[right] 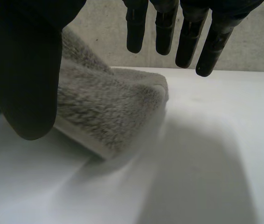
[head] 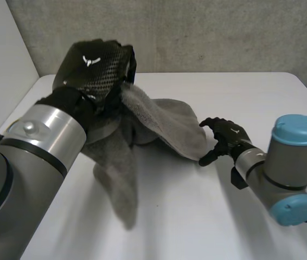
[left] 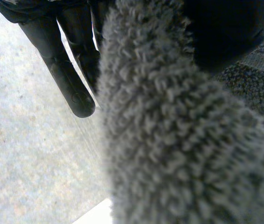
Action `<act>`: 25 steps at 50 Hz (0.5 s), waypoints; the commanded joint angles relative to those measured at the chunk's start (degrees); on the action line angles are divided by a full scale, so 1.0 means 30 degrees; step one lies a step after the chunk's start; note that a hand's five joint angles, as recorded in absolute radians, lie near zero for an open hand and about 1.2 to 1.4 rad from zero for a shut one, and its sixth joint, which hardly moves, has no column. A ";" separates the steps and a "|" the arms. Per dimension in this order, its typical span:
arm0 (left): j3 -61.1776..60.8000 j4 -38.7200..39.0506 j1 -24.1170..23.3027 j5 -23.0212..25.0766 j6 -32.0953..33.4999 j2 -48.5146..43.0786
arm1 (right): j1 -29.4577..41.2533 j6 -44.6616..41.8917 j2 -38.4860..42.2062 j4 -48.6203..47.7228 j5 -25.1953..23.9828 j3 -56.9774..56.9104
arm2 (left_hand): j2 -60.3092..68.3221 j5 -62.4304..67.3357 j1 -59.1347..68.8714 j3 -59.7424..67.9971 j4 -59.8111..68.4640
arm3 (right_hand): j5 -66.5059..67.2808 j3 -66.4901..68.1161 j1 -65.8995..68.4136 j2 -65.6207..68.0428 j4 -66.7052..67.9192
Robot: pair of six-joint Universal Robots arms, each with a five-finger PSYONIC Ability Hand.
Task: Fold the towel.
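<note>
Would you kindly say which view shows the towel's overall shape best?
The head view: the towel appears almost whole, bunched in the left hand, one end trailing. The left wrist view gives its pile close up; the right wrist view, one folded edge.

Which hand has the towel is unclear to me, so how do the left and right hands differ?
The left hand is shut on the towel, part of it lifted; the right hand is open and holds nothing. The left hand is raised; the right hand sits low beside the towel's edge. Both are black.
</note>
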 commanded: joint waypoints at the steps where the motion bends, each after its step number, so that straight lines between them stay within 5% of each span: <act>1: 0.1963 -0.0596 -0.0481 -0.0156 -0.0002 0.0067 | 0.1386 0.0389 0.2576 -0.0609 0.1710 -0.2319 | 0.3405 0.3585 0.4084 0.3436 0.3393 | -0.0208 -0.0122 0.0130 -0.0741 -0.0305; 25: 0.3164 -0.0889 -0.0452 -0.1210 -0.0031 0.0184 | 0.3144 0.2146 0.3748 -0.0727 0.2120 -0.3989 | 0.3405 0.3585 0.4084 0.3436 0.3393 | 0.0858 0.0944 0.1196 0.0324 0.0761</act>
